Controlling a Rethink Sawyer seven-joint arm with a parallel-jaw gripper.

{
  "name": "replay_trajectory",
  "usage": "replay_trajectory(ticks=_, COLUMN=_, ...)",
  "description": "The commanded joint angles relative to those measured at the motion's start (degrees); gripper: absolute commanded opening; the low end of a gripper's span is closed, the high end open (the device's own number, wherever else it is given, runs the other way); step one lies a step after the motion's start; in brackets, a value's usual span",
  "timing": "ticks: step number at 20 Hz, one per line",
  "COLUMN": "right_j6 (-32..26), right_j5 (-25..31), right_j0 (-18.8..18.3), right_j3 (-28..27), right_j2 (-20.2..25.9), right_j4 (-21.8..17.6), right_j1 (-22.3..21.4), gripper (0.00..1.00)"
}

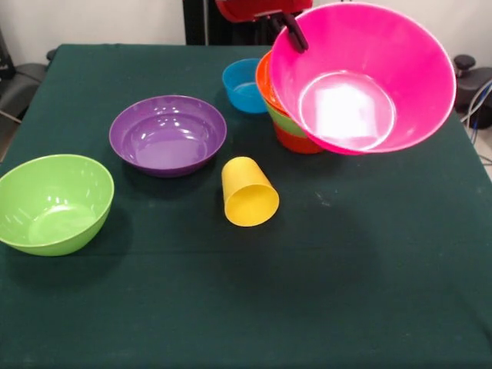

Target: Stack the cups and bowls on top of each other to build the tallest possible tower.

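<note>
the gripper [296, 32] pinched the upper left rim of the huge pink bowl [361, 77], one black finger showing inside the rim; the bowl hung tilted, its mouth turned toward the camera. directly behind and under its left edge sat the stack it belonged with: a large orange bowl [265, 81], a green bowl [283, 120] and a small orange bowl [298, 141], seemingly leaning with it, though the pink bowl hid most of them. whether the pink bowl touched the stack or hung just clear of it could not be told. the small blue bowl [244, 84] stood just to the picture-left of the stack, close enough to be bumped in any sideways swing. the yellow cup [248, 192] lay on its side nearer the camera, mouth toward the viewer. the purple bowl [167, 134] and the other green bowl [52, 203] sat upright, well apart to the picture-left on the green table [369, 292].
</note>
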Motion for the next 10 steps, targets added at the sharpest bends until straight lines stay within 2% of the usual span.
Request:
replay_trajectory(ticks=1, right_j6=-6.51, right_j5=-1.54, right_j0=-1.00, right_j3=8.19, right_j2=5.24, right_j4=-2.67, right_j1=-2.18, gripper=0.00)
replay_trajectory(ticks=5, right_j6=-7.42, right_j5=-3.27, right_j0=-3.08, right_j3=13.27, right_j2=5.88, right_j4=-3.38, right_j1=-4.80, gripper=0.00)
replay_trajectory(ticks=10, right_j6=-8.37, right_j5=-3.61, right_j0=-5.12, right_j3=15.63, right_j2=7.06, right_j4=-4.47, right_j1=-4.80, gripper=0.00)
